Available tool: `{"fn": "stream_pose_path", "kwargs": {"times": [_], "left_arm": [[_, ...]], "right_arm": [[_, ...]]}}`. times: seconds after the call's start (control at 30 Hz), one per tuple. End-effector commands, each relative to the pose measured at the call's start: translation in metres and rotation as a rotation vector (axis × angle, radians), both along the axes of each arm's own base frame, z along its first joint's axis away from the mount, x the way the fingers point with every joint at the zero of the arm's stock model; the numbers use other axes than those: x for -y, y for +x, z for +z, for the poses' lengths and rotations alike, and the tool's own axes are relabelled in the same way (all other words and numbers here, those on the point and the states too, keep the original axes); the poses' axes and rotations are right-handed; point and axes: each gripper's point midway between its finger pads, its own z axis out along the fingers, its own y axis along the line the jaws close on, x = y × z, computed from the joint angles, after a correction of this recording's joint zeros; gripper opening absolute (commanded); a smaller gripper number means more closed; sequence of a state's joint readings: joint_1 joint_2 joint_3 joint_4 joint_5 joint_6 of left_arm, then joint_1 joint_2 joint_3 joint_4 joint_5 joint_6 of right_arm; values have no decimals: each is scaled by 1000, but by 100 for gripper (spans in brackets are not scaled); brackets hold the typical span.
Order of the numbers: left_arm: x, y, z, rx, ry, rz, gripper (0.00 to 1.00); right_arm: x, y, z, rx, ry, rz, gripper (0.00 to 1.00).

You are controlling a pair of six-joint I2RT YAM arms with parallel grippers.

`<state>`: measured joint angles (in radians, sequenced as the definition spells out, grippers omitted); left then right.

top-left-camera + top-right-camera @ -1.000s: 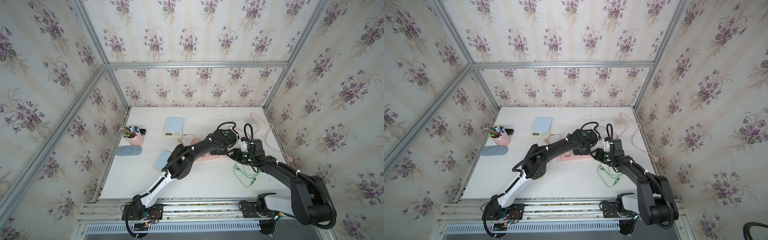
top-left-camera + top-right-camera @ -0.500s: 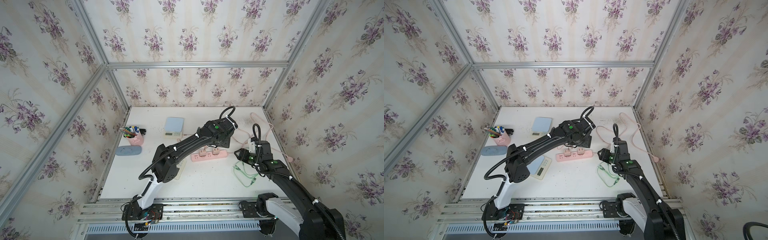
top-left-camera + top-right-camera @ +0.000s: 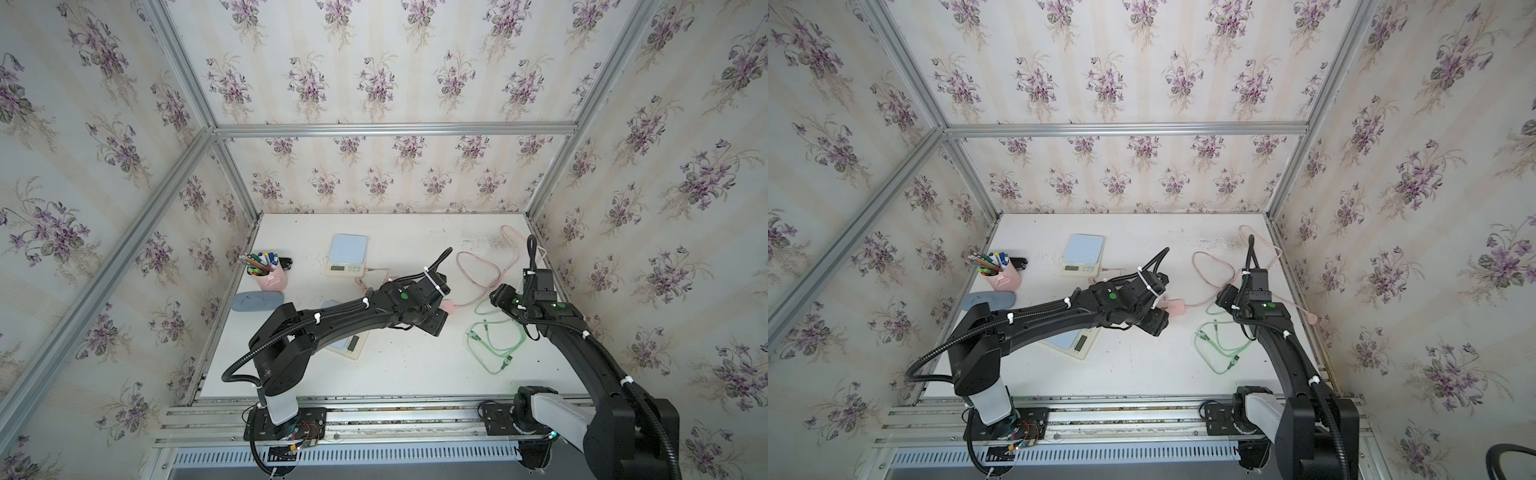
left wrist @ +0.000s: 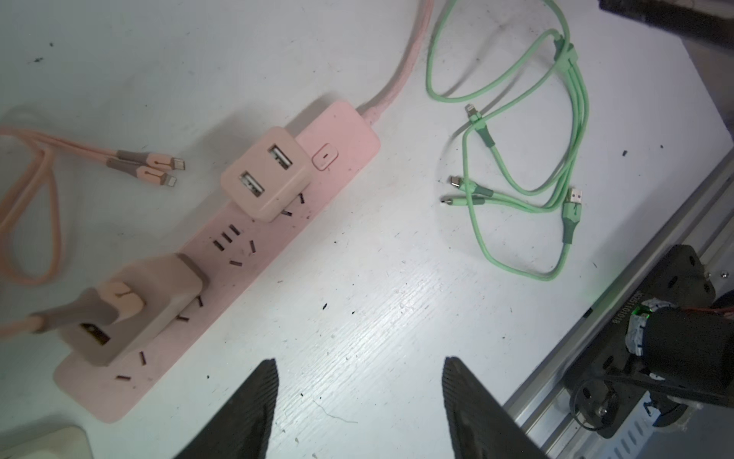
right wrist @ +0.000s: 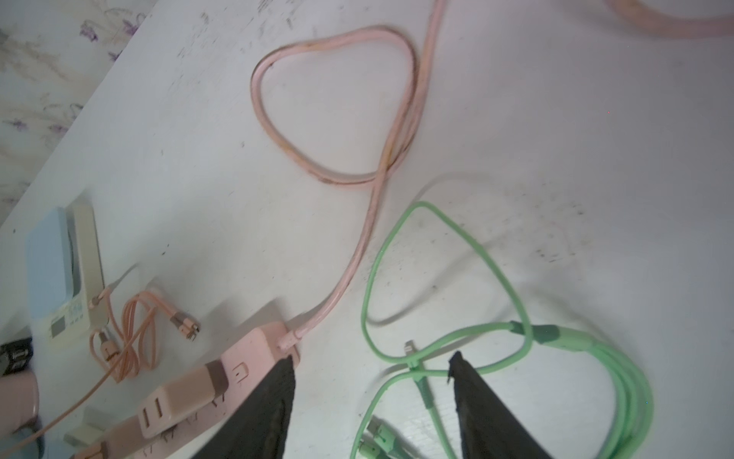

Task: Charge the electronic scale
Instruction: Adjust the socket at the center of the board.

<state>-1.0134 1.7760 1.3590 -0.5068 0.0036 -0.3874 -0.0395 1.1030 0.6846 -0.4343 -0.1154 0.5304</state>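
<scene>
Scale (image 3: 347, 254) lies far and left of both claws, its pink cord (image 4: 91, 314) seemingly running back to the power strip (image 4: 337, 131). Left claw (image 4: 357, 361), spread and empty, hovers nearer. Right claw (image 5: 371, 355), farther right, gapes empty too.

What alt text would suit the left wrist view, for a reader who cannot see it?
A long pink plastic power strip lies diagonally on a white table, with two pink square chargers plugged in; one carries a peach cable. A loose green multi-head cable lies beside it, and the open left gripper is empty.
</scene>
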Motion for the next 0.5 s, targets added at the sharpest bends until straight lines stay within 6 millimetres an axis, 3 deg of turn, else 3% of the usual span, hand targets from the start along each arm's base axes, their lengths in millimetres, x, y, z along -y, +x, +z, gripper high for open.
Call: {"fn": "stream_pose_path", "kwargs": {"times": [0.0, 0.1, 0.23, 0.37, 0.47], "left_arm": [[24, -4, 5, 76, -92, -130, 65], [26, -16, -17, 76, -59, -170, 63], [14, -18, -56, 61, 7, -152, 61], [-4, -7, -82, 62, 85, -140, 60], [-18, 8, -90, 76, 105, -108, 59]], "right_arm": [[20, -9, -7, -54, -27, -74, 65], [30, -13, -13, -61, 12, -133, 66], [29, -3, -15, -14, 42, -136, 65], [24, 5, -17, -16, 39, -79, 61], [18, 6, -12, -21, -12, -24, 60]]}}
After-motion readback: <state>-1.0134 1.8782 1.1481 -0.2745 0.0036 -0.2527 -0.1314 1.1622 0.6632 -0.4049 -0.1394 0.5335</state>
